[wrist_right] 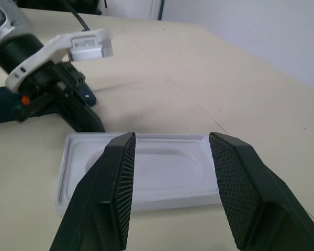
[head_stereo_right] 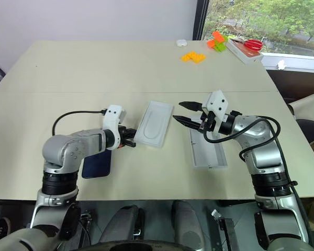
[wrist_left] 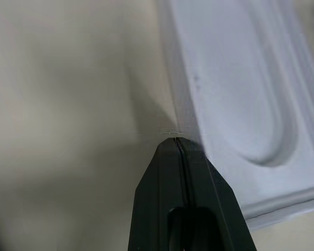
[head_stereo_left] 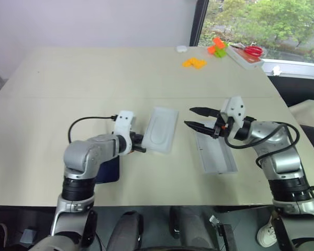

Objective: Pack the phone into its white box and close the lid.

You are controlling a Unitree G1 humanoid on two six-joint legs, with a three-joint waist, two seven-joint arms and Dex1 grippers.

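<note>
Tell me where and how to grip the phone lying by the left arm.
Judging by its pose, grip the phone across its narrow width, long edges between the fingers, coming from above. It lies flat on the table, partly under the left arm, so no side gives a way under it.

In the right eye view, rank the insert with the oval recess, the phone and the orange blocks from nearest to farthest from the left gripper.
1. Insert, at the left gripper's shut tips.
2. Phone, just behind, under the arm.
3. Orange blocks, far across the table.

Desk (head_stereo_right: 94, 68): phone (head_stereo_right: 97, 164) at left, insert (head_stereo_right: 154, 124) in the middle, white box (head_stereo_right: 208, 151) right of it.
</note>
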